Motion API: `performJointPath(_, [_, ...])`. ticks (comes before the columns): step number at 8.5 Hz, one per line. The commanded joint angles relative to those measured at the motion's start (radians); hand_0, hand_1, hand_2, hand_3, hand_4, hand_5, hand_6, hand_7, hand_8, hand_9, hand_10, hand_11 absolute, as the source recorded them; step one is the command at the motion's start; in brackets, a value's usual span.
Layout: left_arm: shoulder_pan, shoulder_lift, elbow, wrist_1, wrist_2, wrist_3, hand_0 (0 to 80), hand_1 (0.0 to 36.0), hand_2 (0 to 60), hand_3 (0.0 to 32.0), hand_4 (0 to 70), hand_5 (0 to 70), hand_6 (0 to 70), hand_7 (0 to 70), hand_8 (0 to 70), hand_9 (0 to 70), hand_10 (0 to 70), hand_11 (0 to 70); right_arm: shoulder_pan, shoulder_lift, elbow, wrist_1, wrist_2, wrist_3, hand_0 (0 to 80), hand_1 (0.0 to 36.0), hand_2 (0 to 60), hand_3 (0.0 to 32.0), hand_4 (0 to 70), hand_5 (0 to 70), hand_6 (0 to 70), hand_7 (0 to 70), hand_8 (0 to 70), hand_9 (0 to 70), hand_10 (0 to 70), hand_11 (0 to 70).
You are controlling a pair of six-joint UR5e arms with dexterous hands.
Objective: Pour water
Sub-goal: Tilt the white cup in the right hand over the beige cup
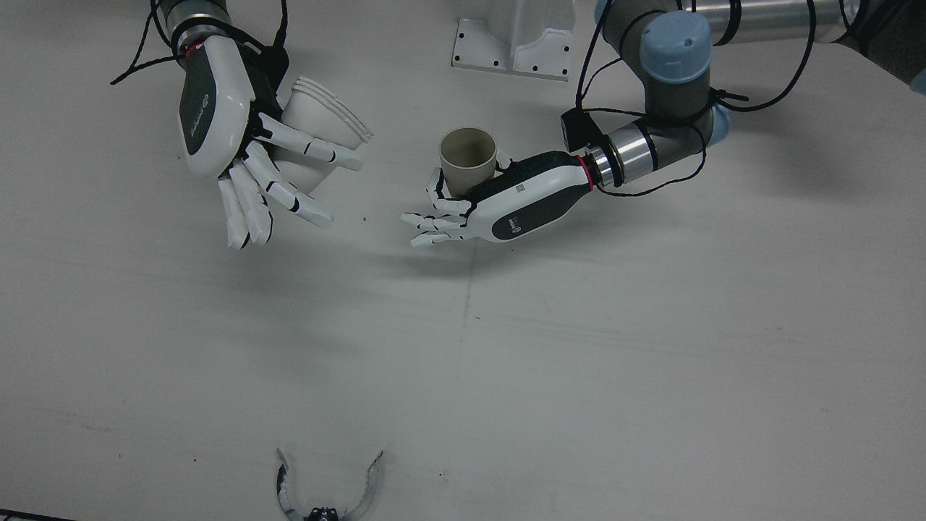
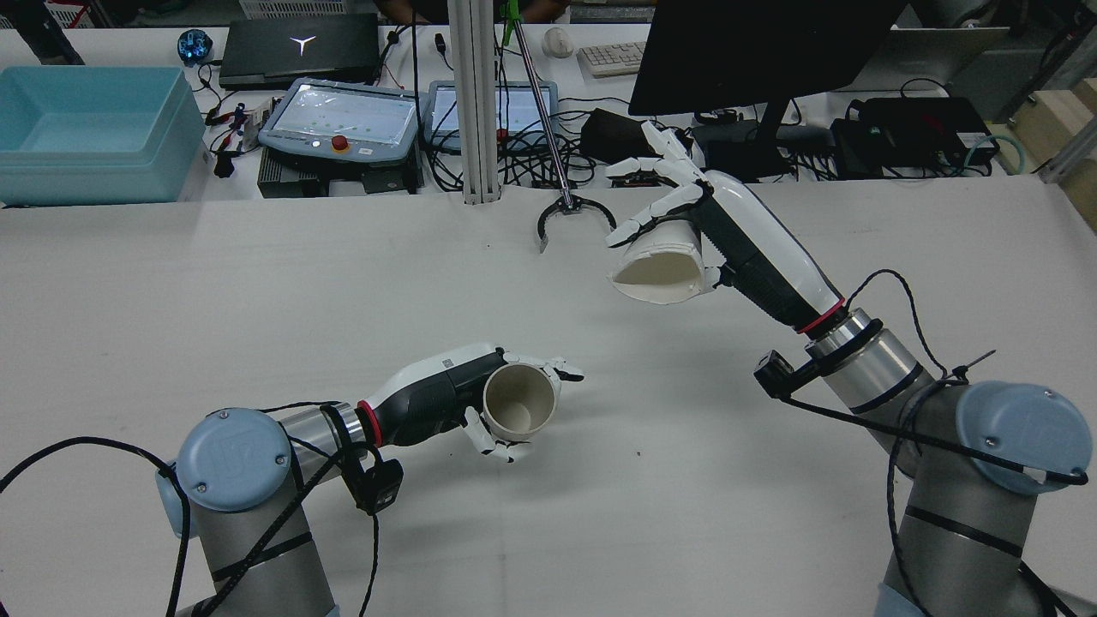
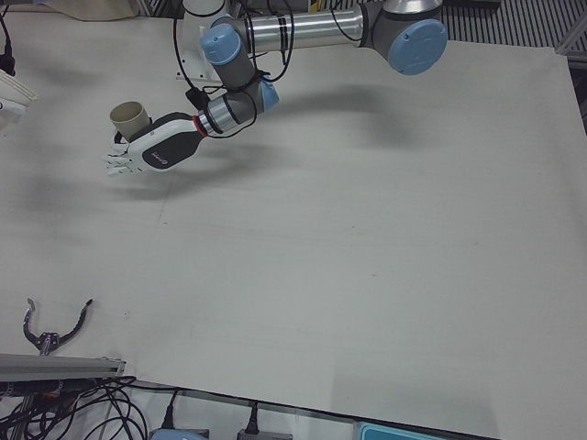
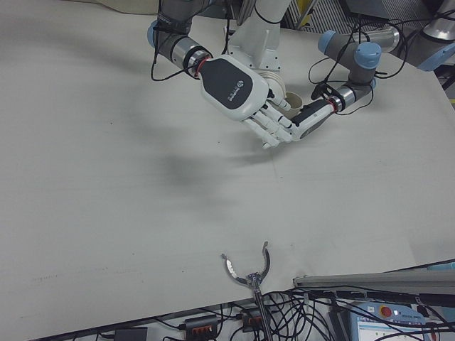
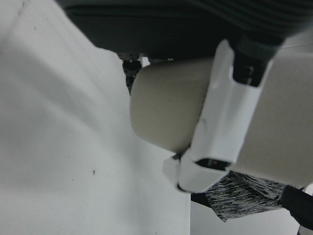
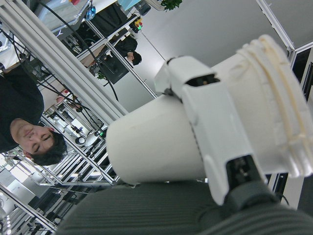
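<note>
— Where are the cups?
— The left hand point(image 1: 506, 202) clasps the beige cup point(image 1: 468, 161) upright; the right hand point(image 1: 217, 123) grips tilted white cups point(image 1: 322, 119).
— Any writing?
— A small logo on each hand, too small to read.

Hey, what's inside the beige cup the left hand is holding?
The beige cup in the left hand stands upright with its mouth open to the front view. Its inside walls and bottom look bare and dry; no water shows. The near inner wall is hidden by the rim.
</note>
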Motion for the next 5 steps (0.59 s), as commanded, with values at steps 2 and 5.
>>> performJointPath(2, [0.0,-0.016,0.008,0.0,0.001,0.0,80.0,36.0,60.0,0.0,70.0,70.0,19.8,16.5,9.6,4.5,10.2,17.6,-0.04,0.021,0.121,-0.052,-0.055,-0.271,80.0,36.0,40.8,0.0,70.0,9.8,24.6,24.3,3.9,3.4,0.0,0.0])
performJointPath(5, [-0.01,-0.007,0.002,0.006,0.002,-0.009,80.0,36.0,60.0,0.0,70.0,70.0,19.4,16.2,9.5,4.3,10.0,17.4,-0.005,-0.018,0.094,-0.065,0.045,-0.158,80.0,35.4,39.1,0.0,70.0,9.1,22.4,20.3,3.4,2.6,0.0,0.0])
